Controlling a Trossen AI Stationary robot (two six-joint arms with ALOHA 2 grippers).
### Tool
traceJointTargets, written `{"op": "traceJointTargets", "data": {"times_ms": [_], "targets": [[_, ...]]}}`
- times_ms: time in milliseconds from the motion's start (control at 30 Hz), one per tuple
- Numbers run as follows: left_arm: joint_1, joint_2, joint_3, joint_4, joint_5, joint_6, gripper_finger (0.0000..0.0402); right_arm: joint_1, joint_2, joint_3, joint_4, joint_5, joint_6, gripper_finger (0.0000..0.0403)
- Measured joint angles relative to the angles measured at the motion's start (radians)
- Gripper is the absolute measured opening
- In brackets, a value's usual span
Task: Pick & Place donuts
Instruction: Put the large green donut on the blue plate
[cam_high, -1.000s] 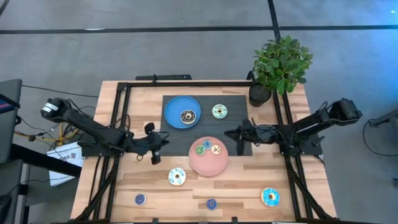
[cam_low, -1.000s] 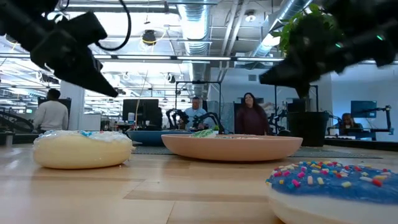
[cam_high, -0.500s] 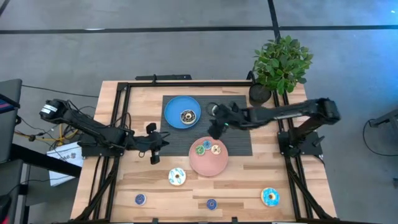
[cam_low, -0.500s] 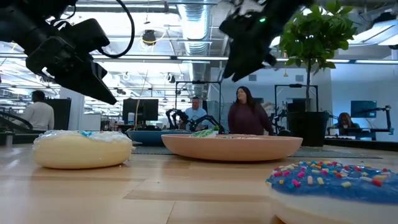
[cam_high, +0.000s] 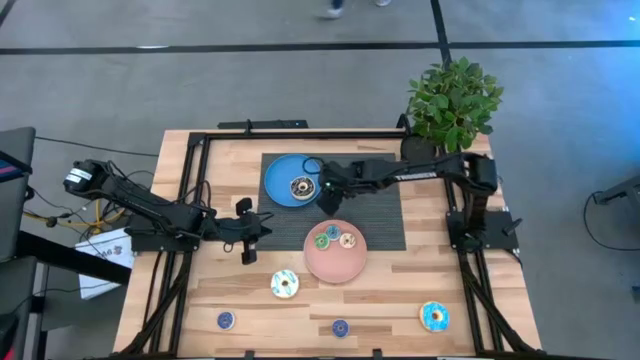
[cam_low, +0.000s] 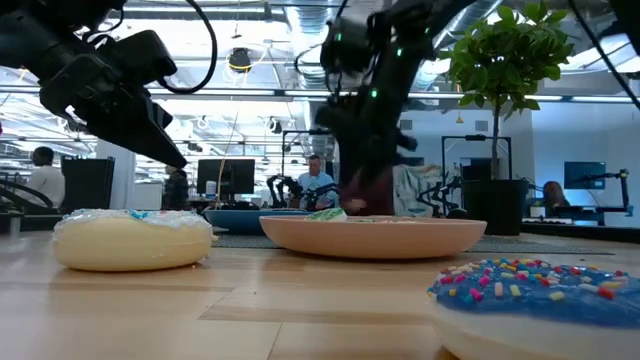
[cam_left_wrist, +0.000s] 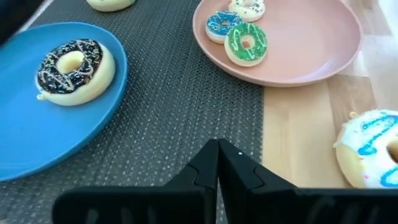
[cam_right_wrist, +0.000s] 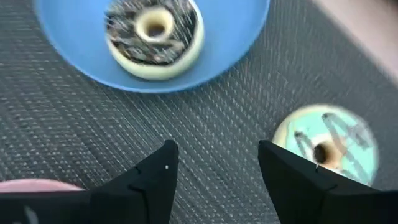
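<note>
My right gripper (cam_high: 325, 190) (cam_right_wrist: 214, 165) hangs open over the dark mat (cam_high: 380, 205). It is between the blue plate (cam_high: 280, 175) (cam_right_wrist: 245, 37), which holds a dark brown donut (cam_high: 301, 187) (cam_right_wrist: 152, 31), and a teal donut (cam_right_wrist: 329, 146) lying on the mat. In the high view my right arm hides the teal donut. The pink plate (cam_high: 335, 268) holds a green donut (cam_high: 322, 240), a blue donut (cam_high: 332, 232) and a white donut (cam_high: 347, 240). My left gripper (cam_high: 250, 243) (cam_left_wrist: 217, 165) waits shut to the left of the pink plate.
Loose donuts lie on the wood near the front edge: a white one with blue icing (cam_high: 285, 284), two small blue ones (cam_high: 226, 320) (cam_high: 340, 328) and a larger blue one (cam_high: 435, 317). A potted plant (cam_high: 450, 105) stands at the far right corner.
My right gripper has swung from the mat's right edge toward the table's left and far edge. It has passed over the teal donut and come down beside the blue plate. The donuts and plates have stayed where they were.
</note>
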Motion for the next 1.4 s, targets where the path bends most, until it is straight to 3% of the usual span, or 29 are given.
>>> {"op": "traceJointTargets", "data": {"times_ms": [300,533,1067,1400], "targets": [[0.000,0.000,0.000,-0.001,0.027,-0.009,0.0002,-0.089,0.045,-0.003,-0.039,-0.024,0.026,0.0169],[0.000,0.000,0.000,-0.004,0.027,-0.008,0.0002,-0.124,0.044,-0.001,-0.053,-0.063,0.025,0.0163],[0.000,0.000,0.000,-0.004,0.025,-0.009,0.0002,-0.122,0.044,-0.002,-0.052,-0.014,-0.013,0.0234],[0.000,0.000,0.000,-0.004,0.025,-0.009,0.0002,-0.121,0.097,-0.004,-0.057,-0.027,-0.030,0.0240]]}}
